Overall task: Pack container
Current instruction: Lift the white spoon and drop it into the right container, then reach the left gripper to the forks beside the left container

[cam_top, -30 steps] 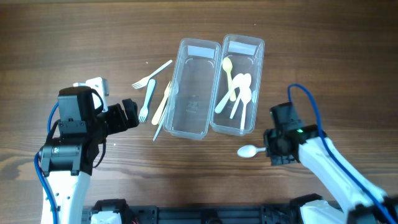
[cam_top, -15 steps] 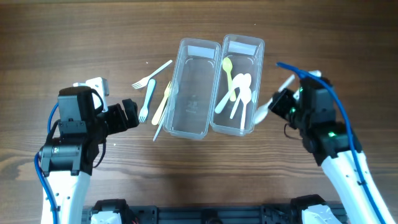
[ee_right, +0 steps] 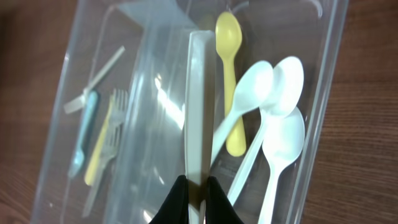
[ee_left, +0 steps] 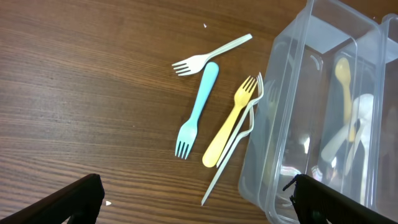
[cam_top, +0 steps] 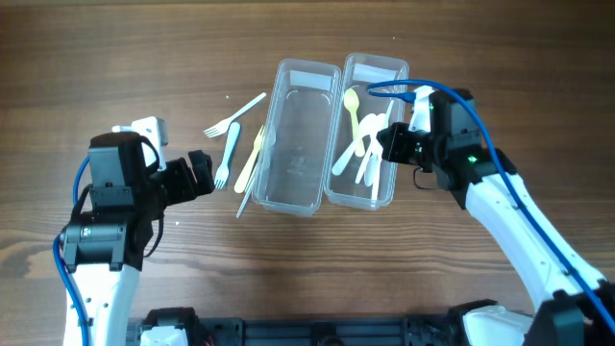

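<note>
Around the work, five forks lie loose on the table (cam_top: 115,58) at 9 o'clock of the left container (cam_top: 306,75). A white fork (cam_top: 235,113) sits farthest out toward 11 o'clock, with a blue fork (cam_top: 229,154) beside it. A yellow fork (cam_top: 250,159) and two thin pale forks (ee_left: 239,146) lie against each other, right up at the container's wall. Your left tool (cam_top: 197,173) hovers at 8 o'clock of that cluster, jaws spread wide, apart from every fork. The left container is a long, clear plastic tub, and it is empty. The right container (cam_top: 375,65) sits tight beside it at 3 o'clock. It is the same clear tub and holds a yellow spoon (ee_right: 227,87) and three white spoons (ee_right: 280,81), overlapping, bowls toward 12 o'clock. Your right tool (ee_right: 198,198) hangs over this container's 3 o'clock side. Its jaws are drawn in narrow on the flat handle of a held white spoon (ee_right: 199,106), which points along the tub above the pile. A blue cable (cam_top: 389,87) loops over the tub's 12 o'clock end.
</note>
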### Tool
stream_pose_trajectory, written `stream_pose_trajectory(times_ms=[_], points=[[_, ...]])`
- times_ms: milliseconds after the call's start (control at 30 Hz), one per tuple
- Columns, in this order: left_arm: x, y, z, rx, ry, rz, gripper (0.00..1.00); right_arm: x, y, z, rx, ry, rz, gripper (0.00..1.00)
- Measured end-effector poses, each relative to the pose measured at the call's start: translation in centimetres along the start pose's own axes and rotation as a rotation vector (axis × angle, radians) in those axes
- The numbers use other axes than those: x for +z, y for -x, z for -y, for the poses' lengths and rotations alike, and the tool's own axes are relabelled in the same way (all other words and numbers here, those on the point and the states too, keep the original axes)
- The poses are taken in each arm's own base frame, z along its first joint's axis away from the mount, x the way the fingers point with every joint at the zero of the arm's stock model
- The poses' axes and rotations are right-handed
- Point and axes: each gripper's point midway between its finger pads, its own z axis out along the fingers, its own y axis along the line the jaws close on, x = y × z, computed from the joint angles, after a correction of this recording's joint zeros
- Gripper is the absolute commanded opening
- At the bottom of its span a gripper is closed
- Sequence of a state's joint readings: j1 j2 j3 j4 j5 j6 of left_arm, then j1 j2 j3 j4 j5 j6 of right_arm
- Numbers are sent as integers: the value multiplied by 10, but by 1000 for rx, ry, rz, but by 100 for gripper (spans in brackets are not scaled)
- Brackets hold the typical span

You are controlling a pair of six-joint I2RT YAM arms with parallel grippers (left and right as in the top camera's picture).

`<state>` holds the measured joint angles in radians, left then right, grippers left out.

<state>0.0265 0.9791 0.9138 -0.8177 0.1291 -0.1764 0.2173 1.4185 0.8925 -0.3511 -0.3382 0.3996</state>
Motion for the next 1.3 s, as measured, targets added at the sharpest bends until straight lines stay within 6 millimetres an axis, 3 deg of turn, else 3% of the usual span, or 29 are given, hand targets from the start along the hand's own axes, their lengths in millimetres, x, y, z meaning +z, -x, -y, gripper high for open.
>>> stream_pose_trajectory(times_ms=[100,200,433,500,533,567,600,633,667,800,867,967,1133,1300], points=[[0,3,1,1,-3,10,100,1,-4,1,-50,2,-22,60],[0,6,2,3,-6,25,100,-10,-8,-3,-91,-10,-69,63],[-1,13,11,10,-60,50,99,-80,44,-46,-192,5,72,66],[-1,13,15,10,-80,48,88,-96,51,-50,-209,-4,124,68],[-1,12,17,15,-93,45,75,-106,54,-50,-215,-22,157,70],[-1,12,18,16,-99,43,53,-116,58,-50,-220,-38,195,71],[-1,12,19,16,-103,41,39,-124,60,-50,-221,-51,220,72],[-1,12,19,14,-102,40,11,-133,63,-51,-220,-64,253,72],[1,11,18,13,-98,32,4,-140,64,-52,-221,-68,277,72],[25,2,5,-23,-31,-53,4,-177,69,-59,-233,-76,389,72],[49,-2,-2,-36,0,-105,4,-188,70,-61,-237,-76,421,72],[77,-10,3,-8,16,-165,4,-189,69,-61,-237,-77,422,72],[118,-40,29,105,25,-274,4,-187,66,-59,-233,-85,407,72],[143,-65,42,167,35,-347,4,-185,60,-55,-226,-95,379,72]])
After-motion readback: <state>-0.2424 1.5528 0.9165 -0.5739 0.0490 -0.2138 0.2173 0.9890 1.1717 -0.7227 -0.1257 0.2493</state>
